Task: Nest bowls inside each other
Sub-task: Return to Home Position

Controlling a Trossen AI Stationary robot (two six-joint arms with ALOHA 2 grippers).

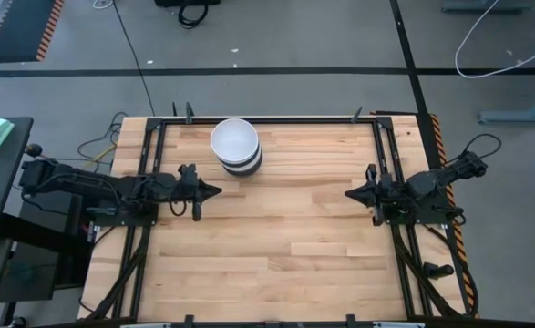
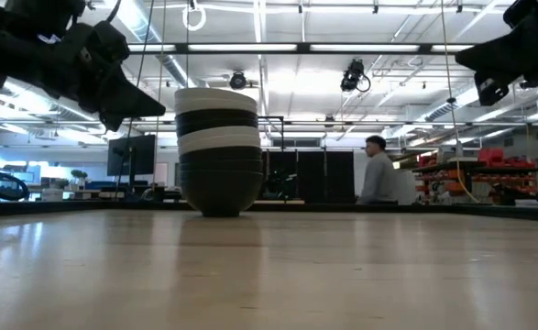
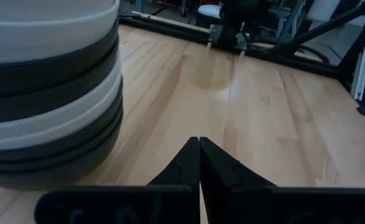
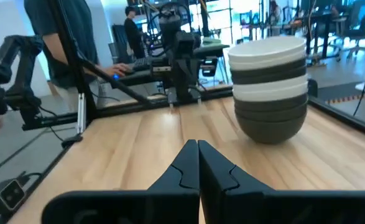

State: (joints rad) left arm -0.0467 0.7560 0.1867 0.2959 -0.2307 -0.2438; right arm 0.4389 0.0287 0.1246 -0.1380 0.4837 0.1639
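Black-fingered and pressed together at the tips, the left tool (image 1: 214, 190) hung over the left side of the bench (image 1: 276, 246), near the bowls (image 1: 237, 146). I judged the chief danger to be a sideways swing of that arm clipping the tall stack and toppling it. The bowls stood nested in one pile near the bench's far edge, black at the base, bands of white and black above and an empty white one on top, while at the right, well apart from the pile, the right tool (image 1: 351, 193) waited with its fingers likewise together.
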